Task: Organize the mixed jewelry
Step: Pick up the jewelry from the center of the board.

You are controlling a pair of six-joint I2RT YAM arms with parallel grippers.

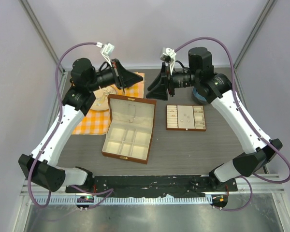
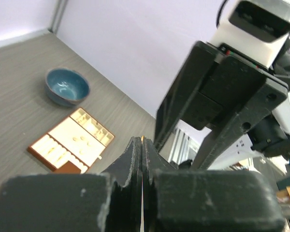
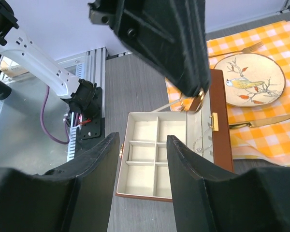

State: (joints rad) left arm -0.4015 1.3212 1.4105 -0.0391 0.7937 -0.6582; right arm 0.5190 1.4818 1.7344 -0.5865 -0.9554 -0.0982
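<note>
My left gripper (image 2: 141,145) pressed together, right gripper (image 3: 142,150) partly open; brown box (image 1: 117,113) compartments look empty, rings (image 2: 79,139) in tray (image 1: 185,129) right of it; sorting looks barely begun.

My left gripper (image 2: 141,150) is pinched fully closed and held up in the air. My right gripper (image 3: 143,159) hangs with its jaws partly open. Both my arms reach forward, wrists turned inward toward each other.

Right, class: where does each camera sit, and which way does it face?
Top external: above, behind; looks down on left arm, right arm, brown box.
Left wrist: faces right past the shut left gripper towards tray and blue bowl.
Right wrist: faces left through the open right gripper, at box and plate.
Shared: top and right wrist both show the box.
</note>
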